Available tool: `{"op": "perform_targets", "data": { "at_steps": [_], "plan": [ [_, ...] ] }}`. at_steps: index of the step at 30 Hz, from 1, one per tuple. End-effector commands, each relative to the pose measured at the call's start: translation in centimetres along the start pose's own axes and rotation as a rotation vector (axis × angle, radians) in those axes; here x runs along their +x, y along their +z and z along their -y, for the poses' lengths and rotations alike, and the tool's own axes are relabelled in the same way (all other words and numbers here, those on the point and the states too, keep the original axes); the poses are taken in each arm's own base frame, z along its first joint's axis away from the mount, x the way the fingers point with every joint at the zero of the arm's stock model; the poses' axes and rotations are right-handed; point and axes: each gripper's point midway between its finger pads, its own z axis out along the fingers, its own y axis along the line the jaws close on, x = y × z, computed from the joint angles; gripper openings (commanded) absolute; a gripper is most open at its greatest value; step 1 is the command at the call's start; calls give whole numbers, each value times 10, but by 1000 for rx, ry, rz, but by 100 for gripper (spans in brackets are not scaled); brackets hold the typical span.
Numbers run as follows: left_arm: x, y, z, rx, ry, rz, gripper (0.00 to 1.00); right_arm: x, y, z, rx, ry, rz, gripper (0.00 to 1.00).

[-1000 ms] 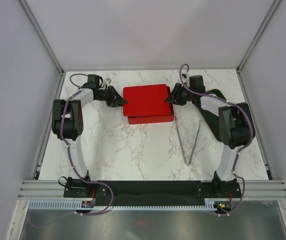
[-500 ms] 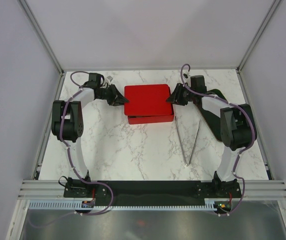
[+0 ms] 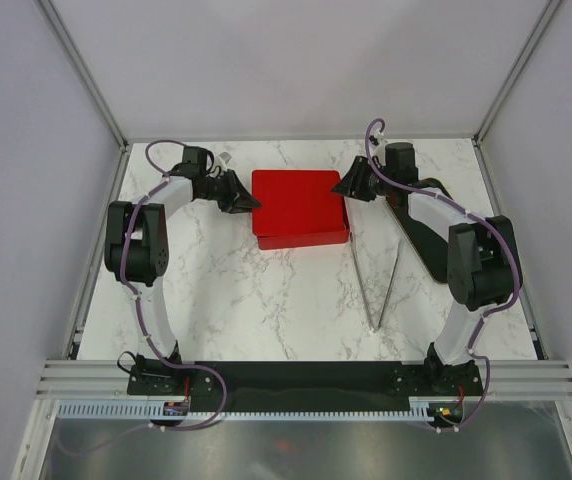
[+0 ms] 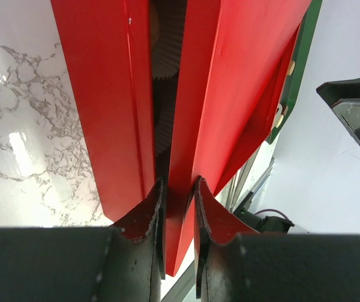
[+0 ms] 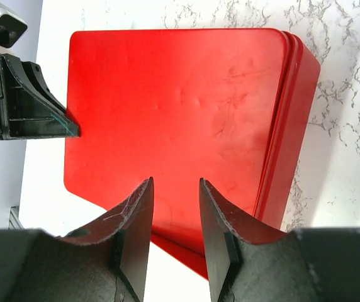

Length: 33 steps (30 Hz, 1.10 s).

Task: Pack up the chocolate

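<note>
Jaws of your left gripper (image 4: 179, 184) are clenched on the near rim of the red lid (image 4: 230, 94). They hold it lifted off the red base (image 4: 104, 94), so a gap just ahead shows pleated paper cups (image 4: 165, 60). Your right gripper (image 5: 175, 182) hangs with jaws parted over the lid's opposite edge, grasping nothing, probably placed to steady it. A chocolate shows partly inside, ahead of the left jaws.

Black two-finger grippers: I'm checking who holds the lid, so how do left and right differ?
The black left gripper pinches the flat red lid by its edge; the black right gripper pinches nothing visible. The left gripper's jaws stand narrow, the right gripper's wider. Both point at it from opposite sides.
</note>
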Motion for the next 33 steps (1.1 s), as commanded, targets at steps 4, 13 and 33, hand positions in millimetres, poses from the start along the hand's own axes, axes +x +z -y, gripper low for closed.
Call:
{"op": "perform_targets", "data": {
  "at_steps": [4,13,33],
  "plan": [
    [-1,-5,-36,-134,-52,32,5,-13,-3,-8,-15,-56,30,43],
    [-7,-19,-23,15,-168,24,2,-1,3,10,35,-66,-11,46],
    [-1,-38,21,267,-266,-15,2,15,15,2,-48,48,-81,60]
  ]
}}
